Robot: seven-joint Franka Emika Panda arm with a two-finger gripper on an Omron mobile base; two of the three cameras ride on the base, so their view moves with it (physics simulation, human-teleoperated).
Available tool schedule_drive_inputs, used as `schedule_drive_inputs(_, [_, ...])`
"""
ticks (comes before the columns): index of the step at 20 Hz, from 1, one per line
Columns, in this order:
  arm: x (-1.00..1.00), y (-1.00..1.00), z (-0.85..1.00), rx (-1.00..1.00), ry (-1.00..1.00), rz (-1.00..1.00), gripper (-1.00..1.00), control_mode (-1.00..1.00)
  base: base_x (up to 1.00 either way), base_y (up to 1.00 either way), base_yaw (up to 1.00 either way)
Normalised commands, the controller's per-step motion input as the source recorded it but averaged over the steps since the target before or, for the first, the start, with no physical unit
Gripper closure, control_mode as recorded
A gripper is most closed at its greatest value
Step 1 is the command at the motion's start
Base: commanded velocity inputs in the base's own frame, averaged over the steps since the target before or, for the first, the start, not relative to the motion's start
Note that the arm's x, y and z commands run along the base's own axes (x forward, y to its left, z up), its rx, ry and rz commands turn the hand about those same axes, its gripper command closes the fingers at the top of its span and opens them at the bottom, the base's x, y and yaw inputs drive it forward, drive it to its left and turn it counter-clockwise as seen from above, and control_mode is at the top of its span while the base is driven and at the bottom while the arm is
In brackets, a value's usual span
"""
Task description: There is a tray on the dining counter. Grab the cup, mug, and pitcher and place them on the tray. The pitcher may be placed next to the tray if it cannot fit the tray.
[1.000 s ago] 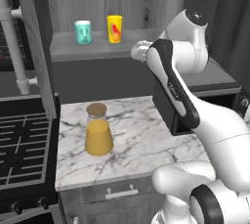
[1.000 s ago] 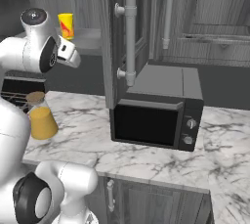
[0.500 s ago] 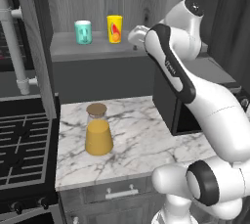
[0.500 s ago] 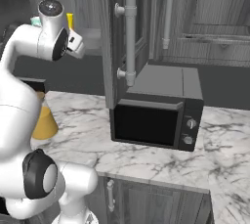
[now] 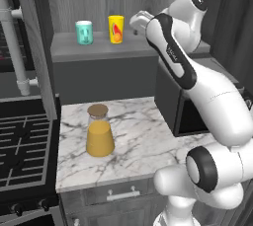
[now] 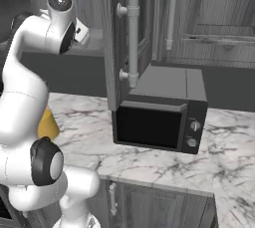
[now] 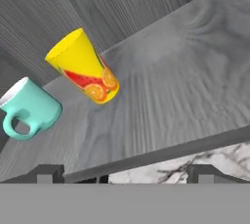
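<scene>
The cup, a yellow tumbler with a red-orange fruit print, stands upright on a grey wooden shelf in the upper middle of the left base view; in the hand view it sits upper left of centre, tilted by the camera's roll. Just to its left, apart from it, is the teal mug, handle toward the lower left in the hand view. The pitcher of orange liquid with its cork lid stands below on the marble counter, left of centre, well apart from both. The black microwave sits on the counter to the right. No tray is in sight from here.

Over the last second the arm has raised its hand a little: the gripper, earlier near the shelf's edge, still hangs just right of the cup at shelf height, not touching it. The fingers are spread wide with nothing between them, the cup lying ahead and off to the upper left of their gap. That reads as the approach to the cup as the first pick; the hand likely needs to centre on the tumbler before closing, keeping clear of the mug beside it.
</scene>
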Motion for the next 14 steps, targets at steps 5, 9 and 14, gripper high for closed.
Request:
schedule_drive_inputs(5, [0.39, 0.00, 0.23, 0.04, -0.05, -0.03, -1.00, -1.00, 0.00, 0.00, 0.00])
schedule_drive_inputs(9, [0.33, 0.00, 0.20, 0.04, 0.00, -0.01, -1.00, -1.00, 0.00, 0.00, 0.00])
schedule_drive_inputs(14, [0.17, 0.00, 0.27, 0.05, 0.00, -0.01, -1.00, -1.00, 0.00, 0.00, 0.00])
